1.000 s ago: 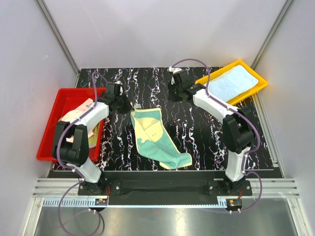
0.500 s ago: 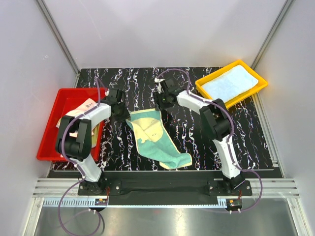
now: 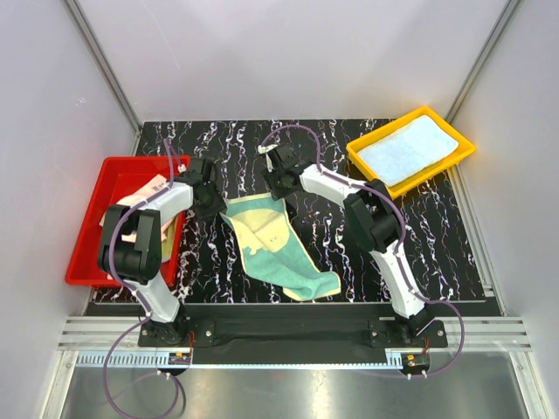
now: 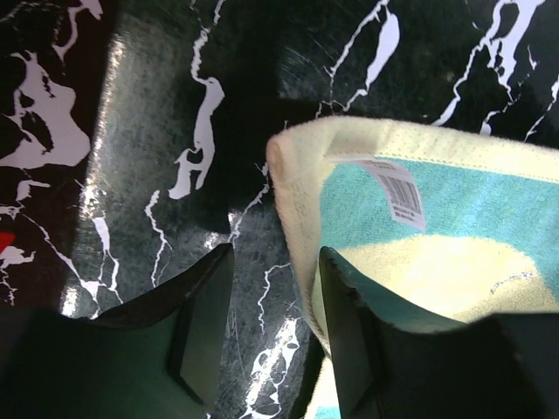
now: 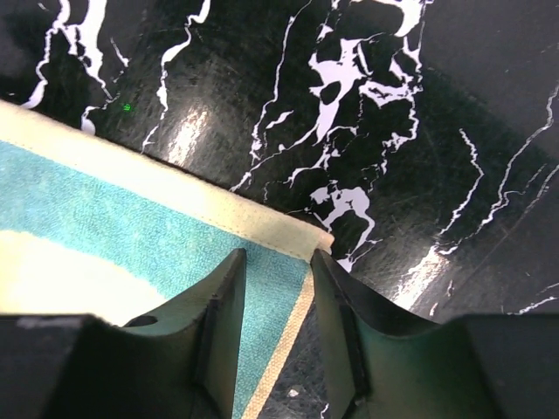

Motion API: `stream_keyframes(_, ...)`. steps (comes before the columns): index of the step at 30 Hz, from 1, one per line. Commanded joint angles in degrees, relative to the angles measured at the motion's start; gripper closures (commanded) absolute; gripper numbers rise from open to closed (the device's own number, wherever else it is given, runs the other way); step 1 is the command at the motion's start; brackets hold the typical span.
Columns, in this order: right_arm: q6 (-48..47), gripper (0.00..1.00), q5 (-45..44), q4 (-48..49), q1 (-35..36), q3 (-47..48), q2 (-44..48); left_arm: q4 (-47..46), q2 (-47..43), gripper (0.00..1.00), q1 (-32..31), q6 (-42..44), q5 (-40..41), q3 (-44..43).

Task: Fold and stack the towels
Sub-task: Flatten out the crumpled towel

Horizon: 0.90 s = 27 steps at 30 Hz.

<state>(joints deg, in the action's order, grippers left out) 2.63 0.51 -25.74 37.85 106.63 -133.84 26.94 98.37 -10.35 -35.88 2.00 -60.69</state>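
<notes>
Inside, yellow tray (image 3: 452, 128) holds one blue towel (image 3: 410, 148) (lying flat).

1. A yellow-and-teal towel (image 3: 272, 240) is lying mostly spread out in the middle of the bench (image 3: 454, 236), running slantwise, its near end rumpled; a white barcode label (image 4: 402, 196) is showing near one far corner.
2. A light blue towel (image 3: 410, 147) is lying flat in the yellow tray (image 3: 437, 171) at the far right.
3. A peach-pink towel (image 3: 144, 194) is sitting bunched in the red tray (image 3: 87, 253) at the left.
</notes>
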Motion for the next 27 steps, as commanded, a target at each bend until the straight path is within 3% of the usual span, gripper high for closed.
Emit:
stream_keyframes(1, -1.05, 0.59, -4.81, -3.62, 0.91, 0.69, -2.57, -1.71, -0.81, 0.50, 0.59, -0.07, 1.43, -1.36)
stream_keyframes(7, -1.58, 0.64, -5.52, -3.18, 1.00, -1.07, -1.60, -4.26, 1.30, 0.48, 1.03, 1.51, -1.74, -2.51)
stream_keyframes(20, -2.37, 0.67, -7.81, -2.65, 0.92, -4.50, 1.30, -2.07, 5.43, 0.54, 1.65, 4.50, -0.94, -8.39)
stream_keyframes(23, -3.85, 0.68, -7.63, -2.74, 0.91, -4.68, 1.30, -0.05, 6.92, 0.61, 1.91, 5.29, -0.16, -10.32)
stream_keyframes(27, -3.43, 0.67, -6.23, -2.65, 0.56, -5.11, 1.65, -0.57, 7.54, 0.79, 2.26, 6.34, -1.65, -10.42)
